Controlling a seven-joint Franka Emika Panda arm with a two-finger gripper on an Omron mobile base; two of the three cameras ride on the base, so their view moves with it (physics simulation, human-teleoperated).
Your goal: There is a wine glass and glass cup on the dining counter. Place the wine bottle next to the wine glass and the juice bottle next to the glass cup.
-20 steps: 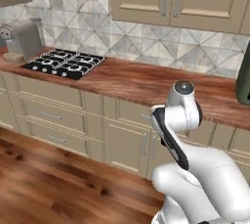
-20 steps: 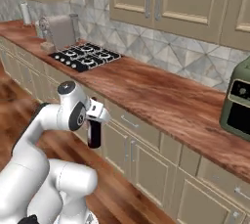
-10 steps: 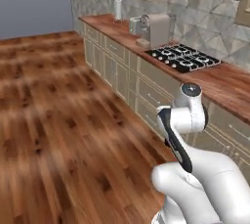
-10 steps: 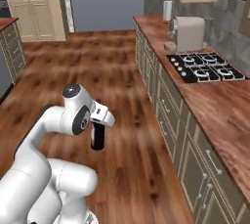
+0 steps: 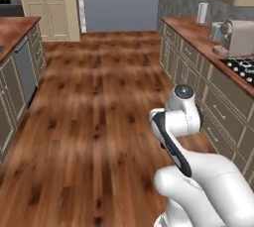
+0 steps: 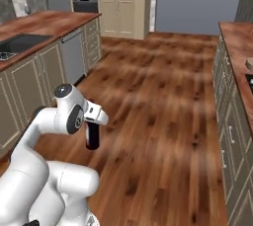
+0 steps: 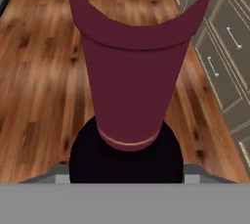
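One bottle, the wine bottle (image 6: pixel 92 136), is seen in the right base view hanging upright under the gripper (image 6: pixel 93 121), its long axis vertical above the floor, while the dining counter (image 6: pixel 47 25) lies ahead to the left, well apart from it. From the hand view, the black body is pinched between the fingers and the dark red neck points straight up at the camera.

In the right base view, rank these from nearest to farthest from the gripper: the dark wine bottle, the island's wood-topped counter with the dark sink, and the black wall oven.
1. The dark, almost black wine bottle: held upright in the gripper, hanging below it.
2. The reddish-brown wood-topped dining counter: left of the arm, past the beige cabinet fronts.
3. The black wall oven: far back, upper left, beyond the counter.
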